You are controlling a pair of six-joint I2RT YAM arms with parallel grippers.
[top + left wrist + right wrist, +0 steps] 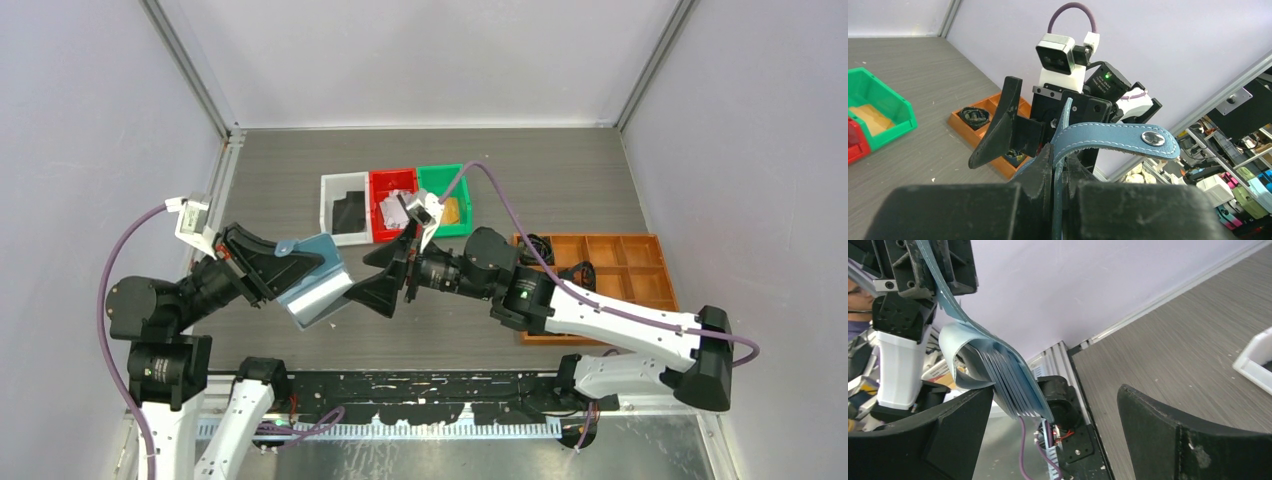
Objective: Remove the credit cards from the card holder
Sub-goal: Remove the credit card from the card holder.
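Clamping the card holder (318,290), left pincer (298,275) faces the gaping right pincer (374,279).

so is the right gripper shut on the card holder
No, the right gripper stands wide open; only the left gripper is clamped on the card holder.

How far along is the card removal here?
Partly done: a black card lies in the white bin, a silver card in the red bin, a gold card in the green bin. In hand: the left fingers pinch the open wallet off the table; the right fingers stand open beside its slots. Left: pulling any cards inside, which these views cannot confirm.
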